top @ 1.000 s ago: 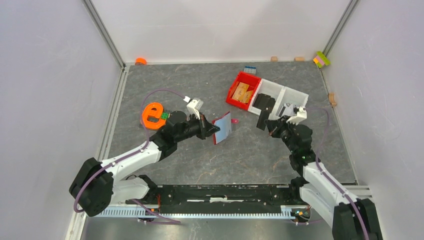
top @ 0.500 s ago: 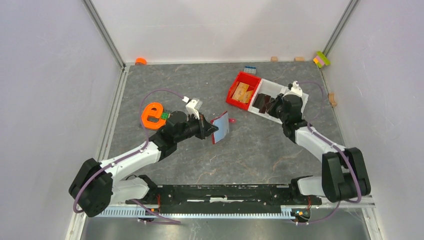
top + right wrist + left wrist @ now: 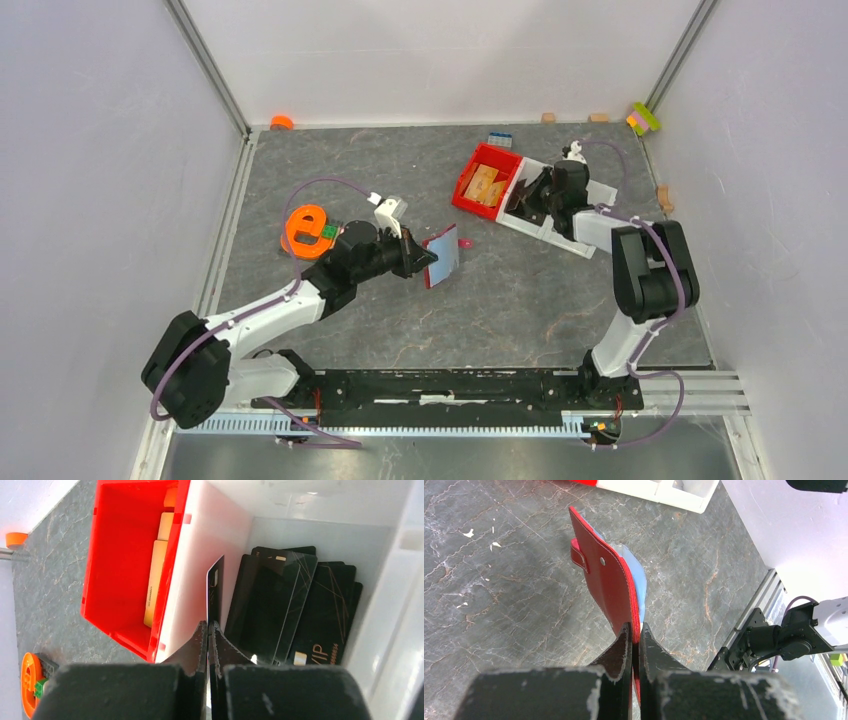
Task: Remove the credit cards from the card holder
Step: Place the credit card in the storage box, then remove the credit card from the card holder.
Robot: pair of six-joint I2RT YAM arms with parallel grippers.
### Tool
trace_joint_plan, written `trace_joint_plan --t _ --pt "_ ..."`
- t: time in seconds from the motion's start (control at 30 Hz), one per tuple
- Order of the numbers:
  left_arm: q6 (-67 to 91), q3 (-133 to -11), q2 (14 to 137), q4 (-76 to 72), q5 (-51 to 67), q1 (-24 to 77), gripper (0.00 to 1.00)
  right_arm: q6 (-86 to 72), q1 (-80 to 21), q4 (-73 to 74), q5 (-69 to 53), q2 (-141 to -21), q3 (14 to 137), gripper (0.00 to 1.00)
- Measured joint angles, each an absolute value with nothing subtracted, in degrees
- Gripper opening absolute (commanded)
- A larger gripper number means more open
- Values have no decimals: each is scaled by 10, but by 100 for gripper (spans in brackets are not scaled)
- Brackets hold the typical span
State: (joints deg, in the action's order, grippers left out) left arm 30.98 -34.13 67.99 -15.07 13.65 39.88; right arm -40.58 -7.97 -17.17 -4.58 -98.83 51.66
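**Both hands pinched shut, one card at the white bin**

Our left hand [image 3: 633, 630] holds the card holder [image 3: 606, 575] upright off the desk [image 3: 499, 580], fingers clamped tight on its lower edge. Its light blue inner sleeves poke out behind the red flap. Our right hand [image 3: 207, 627] is closed on a thin card [image 3: 215, 595], edge-on over the white bin [image 3: 220, 525]. It is just beside the black cards [image 3: 300, 605] lying inside, next to the red bin [image 3: 120, 535].

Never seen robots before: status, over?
Left gripper shut on holder, blue sleeves inside. Right gripper shut on edge-on card at white bin, beside black cards. Nothing blocking.
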Motion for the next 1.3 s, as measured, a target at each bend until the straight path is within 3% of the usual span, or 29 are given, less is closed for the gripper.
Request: trace_joint_plan --t 0.1,0.2,0.4,0.6,0.9,1.0,1.03,1.07,1.3 --pt "310 -341 682 -151 136 399 2 -415 -80 -173 -61 -1027 542 5" --pt "310 -341 682 -151 136 399 2 -423 -78 -166 -60 -1034 548 30" --pt "310 -341 682 -151 137 399 2 -409 -79 -121 -11 -1031 571 33" --pt "310 -341 682 -151 138 399 2 -383 -79 -80 23 -1003 589 52" --pt "310 -341 682 -151 139 399 2 -337 -107 -83 34 -860 550 63" --pt "310 -341 682 -151 142 399 2 -319 -151 -89 36 -799 519 78" --pt "310 -341 682 -152 145 399 2 -315 -167 -91 35 -781 508 95" --pt "310 -341 682 -155 150 399 2 -309 -183 -95 32 -762 495 98" --pt "311 -341 673 -194 184 399 2 -279 -236 -125 -26 -616 349 98"
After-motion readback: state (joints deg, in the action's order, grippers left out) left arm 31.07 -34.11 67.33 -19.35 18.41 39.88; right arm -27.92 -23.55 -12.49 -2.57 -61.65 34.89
